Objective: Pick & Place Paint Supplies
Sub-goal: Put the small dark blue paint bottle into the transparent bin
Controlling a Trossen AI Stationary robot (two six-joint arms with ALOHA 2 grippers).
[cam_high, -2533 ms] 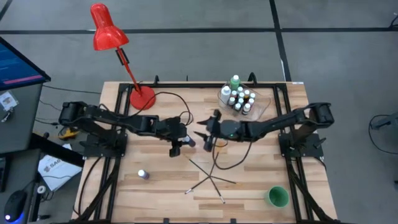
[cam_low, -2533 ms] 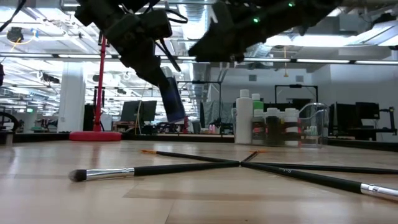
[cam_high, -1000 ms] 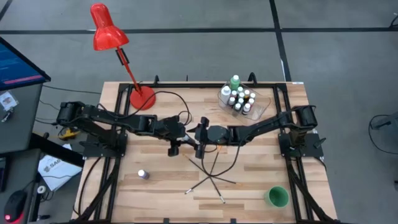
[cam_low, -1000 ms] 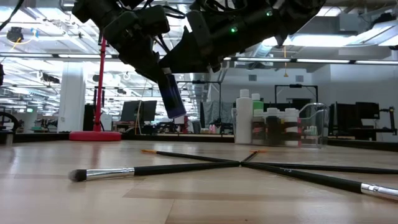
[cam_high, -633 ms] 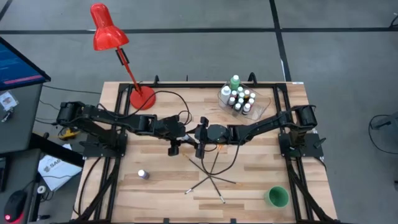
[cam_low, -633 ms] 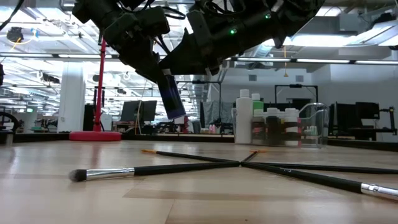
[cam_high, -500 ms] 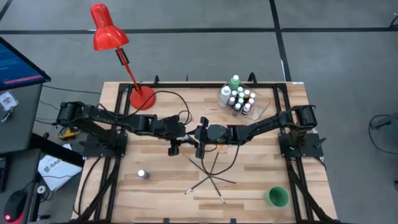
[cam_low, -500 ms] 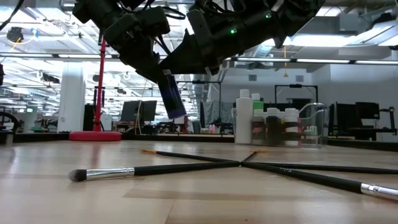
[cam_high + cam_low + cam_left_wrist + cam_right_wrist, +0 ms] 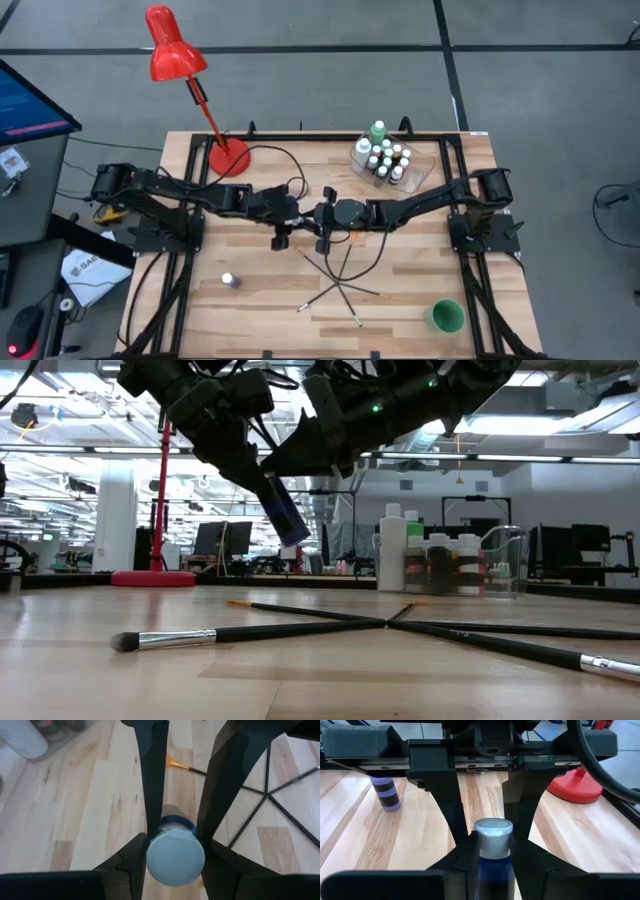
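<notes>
A small dark-blue paint bottle (image 9: 285, 510) with a white cap hangs in the air between both grippers, over the table's middle. My left gripper (image 9: 290, 222) is shut on its cap end, and my right gripper (image 9: 320, 224) faces it and is shut on the white cap. In the high view the fingers hide most of the bottle. Several thin dark paintbrushes (image 9: 340, 285) lie crossed on the wood. One tiny bottle (image 9: 229, 281) stands alone near the left front. More bottles, one tall green (image 9: 378, 130) and one tall white (image 9: 362, 152), stand in the clear tub (image 9: 415, 172). My left gripper (image 9: 175, 845) pinches the bottle's white cap end (image 9: 175, 856) between its two fingers, coming slanting down from the table's left. The bottle is lifted clear and tilted, its bottom end (image 9: 295, 538) pointing down and toward the table's right. My right gripper (image 9: 493, 851) has one finger on each side of the white cap. It comes from the table's right, facing the left gripper, its fingers along the bottle.
A red desk lamp has its base (image 9: 228, 157) at the far left of the table, and its cable loops toward the middle. A green cup (image 9: 446, 316) stands at the near right corner. The brushes (image 9: 200, 636) lie under the grippers, and bare wood shows at the near left.
The bottle has tipped further. Its lower end has swung a little toward the table's right, toward the right gripper, while its cap end has stayed in the left fingers. My left arm has otherwise kept nearly still, while my right gripper has moved in and closed on the bottle.
</notes>
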